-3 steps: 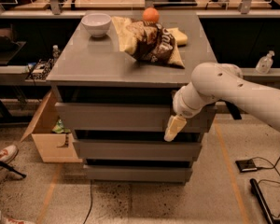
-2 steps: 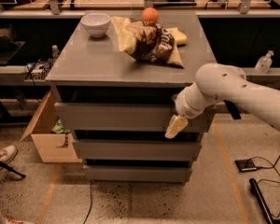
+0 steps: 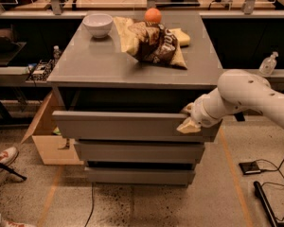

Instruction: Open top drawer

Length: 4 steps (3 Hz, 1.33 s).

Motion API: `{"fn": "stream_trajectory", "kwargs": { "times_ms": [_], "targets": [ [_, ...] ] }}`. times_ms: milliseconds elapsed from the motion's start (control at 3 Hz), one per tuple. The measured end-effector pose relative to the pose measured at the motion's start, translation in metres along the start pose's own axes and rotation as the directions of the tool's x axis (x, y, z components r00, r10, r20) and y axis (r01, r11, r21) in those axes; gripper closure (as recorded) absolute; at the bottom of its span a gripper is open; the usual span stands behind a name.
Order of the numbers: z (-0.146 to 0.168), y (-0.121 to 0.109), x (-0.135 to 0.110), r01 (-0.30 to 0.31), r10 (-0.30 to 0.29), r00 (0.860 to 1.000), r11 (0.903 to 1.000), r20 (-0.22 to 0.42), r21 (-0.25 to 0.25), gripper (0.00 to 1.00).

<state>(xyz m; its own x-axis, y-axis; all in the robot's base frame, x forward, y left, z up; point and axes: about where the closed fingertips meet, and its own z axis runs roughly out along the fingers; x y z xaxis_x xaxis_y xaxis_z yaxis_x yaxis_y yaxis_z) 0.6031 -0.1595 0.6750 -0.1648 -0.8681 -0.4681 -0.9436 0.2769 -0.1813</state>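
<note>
Camera view shows the top drawer standing partly out from under the bench, with a dark gap behind its wide grey front. The claw sits at that front's right end, against its upper edge; it is closing on the panel. Below the bench top, two narrower drawer fronts sit further back. On the bench lie a white bowl, an orange, a brown snack bag with pale lettering too blurred to read, and a yellow pad. A cardboard box stands left of the bench, and a clear pump bottle right of it.
</note>
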Motion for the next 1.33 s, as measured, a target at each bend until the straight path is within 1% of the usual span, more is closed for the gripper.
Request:
{"fn": "stream_trajectory", "kwargs": {
  "times_ms": [333, 667, 1000, 1333],
  "targets": [
    [-0.006, 0.003, 0.004, -0.011, 0.011, 1.000, 0.9999, 0.000, 0.001, 0.88],
    [-0.012, 0.002, 0.001, -0.012, 0.012, 1.000, 0.9999, 0.000, 0.001, 1.00],
    [-0.012, 0.002, 0.001, -0.012, 0.012, 1.000, 0.9999, 0.000, 0.001, 1.00],
    [-0.031, 0.026, 0.022, -0.058, 0.058, 0.998, 0.9983, -0.012, 0.008, 1.00]
  ]
}}
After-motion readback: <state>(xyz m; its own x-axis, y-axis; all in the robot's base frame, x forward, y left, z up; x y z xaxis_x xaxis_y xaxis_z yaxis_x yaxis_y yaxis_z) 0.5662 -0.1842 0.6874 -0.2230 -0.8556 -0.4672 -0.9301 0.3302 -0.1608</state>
